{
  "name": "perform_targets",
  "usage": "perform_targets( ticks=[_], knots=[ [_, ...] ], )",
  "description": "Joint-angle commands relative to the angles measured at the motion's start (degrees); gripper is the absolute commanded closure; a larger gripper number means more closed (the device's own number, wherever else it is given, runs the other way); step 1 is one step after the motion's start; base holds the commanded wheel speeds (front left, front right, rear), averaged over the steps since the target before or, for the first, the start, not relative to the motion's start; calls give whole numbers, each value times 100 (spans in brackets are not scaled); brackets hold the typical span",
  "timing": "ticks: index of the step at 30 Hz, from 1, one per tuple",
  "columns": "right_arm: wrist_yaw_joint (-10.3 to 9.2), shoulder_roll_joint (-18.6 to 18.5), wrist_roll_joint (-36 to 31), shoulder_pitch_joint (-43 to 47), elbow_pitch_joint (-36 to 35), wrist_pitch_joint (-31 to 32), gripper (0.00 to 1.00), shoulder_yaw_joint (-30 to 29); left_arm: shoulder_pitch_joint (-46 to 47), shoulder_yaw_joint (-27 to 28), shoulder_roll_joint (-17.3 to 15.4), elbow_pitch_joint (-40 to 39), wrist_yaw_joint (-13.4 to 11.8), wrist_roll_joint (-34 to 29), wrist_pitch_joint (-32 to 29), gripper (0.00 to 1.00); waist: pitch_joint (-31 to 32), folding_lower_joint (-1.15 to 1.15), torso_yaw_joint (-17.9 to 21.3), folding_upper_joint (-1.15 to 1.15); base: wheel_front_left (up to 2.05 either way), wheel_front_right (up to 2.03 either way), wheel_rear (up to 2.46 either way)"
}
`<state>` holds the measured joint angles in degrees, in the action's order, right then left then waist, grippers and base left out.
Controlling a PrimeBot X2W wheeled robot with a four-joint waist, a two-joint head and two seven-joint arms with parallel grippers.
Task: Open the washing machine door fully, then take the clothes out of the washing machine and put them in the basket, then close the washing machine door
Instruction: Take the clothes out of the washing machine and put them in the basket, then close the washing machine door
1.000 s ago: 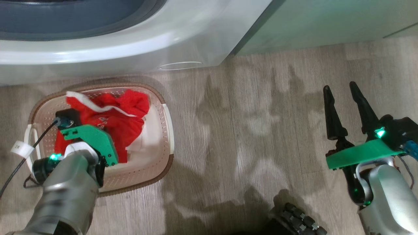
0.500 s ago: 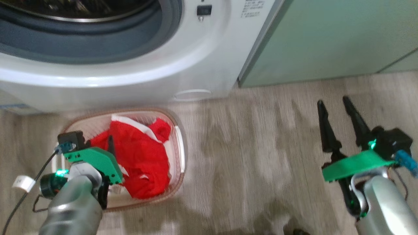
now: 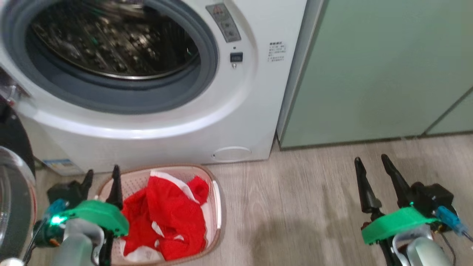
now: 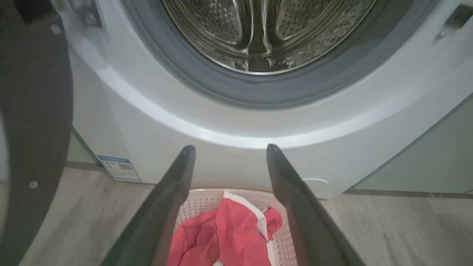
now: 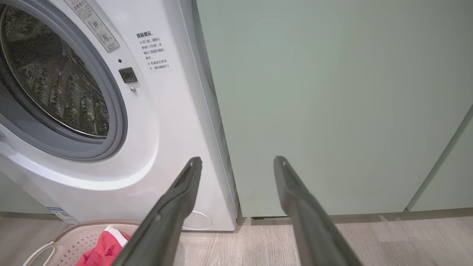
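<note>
washing machine door [image 3: 13,192]: swung open at the far left edge of the head view, black rim and glass bowl partly in frame.
left hand [image 3: 102,173]: fingers spread wide and gripping nothing, above the left side of the basket, pointing toward the washer.
basket [image 3: 217,201]: on the floor just in front of the washer, below the drum opening.
clothes [image 3: 166,218]: red garment with white trim lying bunched inside the basket, apart from both hands.
washing machine [image 3: 166,122]: drum mouth uncovered; the part of the steel drum [image 3: 111,40] that shows looks bare.
right hand [image 3: 370,159]: fingers also apart and empty, over bare floor in front of the green cabinet [image 3: 369,74], well apart from the basket.
step in hand: unloading looks done; closing the door is what remains.
next move: the left hand is nearer, so it likely has to go left to the door's outer face and push it round on its hinge until it meets the grey rim and latches.
</note>
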<state>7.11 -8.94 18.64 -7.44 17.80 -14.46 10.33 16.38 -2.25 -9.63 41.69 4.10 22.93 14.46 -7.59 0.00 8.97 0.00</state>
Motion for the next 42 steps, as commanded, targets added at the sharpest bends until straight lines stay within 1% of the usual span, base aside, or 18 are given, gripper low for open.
perform_targets(
  ticks=[1,3,4,9,11,13,20,34,42],
  knots=[
    [37,-1,-60,92,-153,-54,0,43,-80,448,-89,-519,45,-211,53,0,352,0,-39,0,0,0,0],
    [37,22,-61,175,-151,-54,0,24,-321,682,3,-820,93,-351,53,0,496,0,-38,0,0,0,0],
    [37,22,-61,175,-151,-54,0,24,-321,682,3,-820,93,-351,53,0,496,0,-38,0,0,0,0],
    [37,79,-68,336,-191,-54,0,-35,-764,1148,242,-1297,220,-524,53,0,692,0,-49,0,0,0,0],
    [37,100,-73,404,-197,-54,0,-49,-926,1230,286,-1389,262,-610,53,0,772,0,-48,0,0,0,0],
    [37,116,-77,466,-204,-54,0,-83,-1067,1242,307,-1480,286,-749,53,0,827,0,-57,0,0,0,0],
    [37,149,-96,571,-233,-54,0,-208,-1240,1285,321,-1667,331,-847,53,0,927,0,-104,0,0,0,0],
    [37,219,-130,608,-245,-54,0,-312,-1300,1067,278,-1671,337,-728,53,0,1017,0,-104,0,0,0,0],
    [37,210,-125,596,-230,-54,0,-329,-1287,1067,263,-1642,338,-767,53,0,1021,0,-95,0,0,0,0]
  ],
)
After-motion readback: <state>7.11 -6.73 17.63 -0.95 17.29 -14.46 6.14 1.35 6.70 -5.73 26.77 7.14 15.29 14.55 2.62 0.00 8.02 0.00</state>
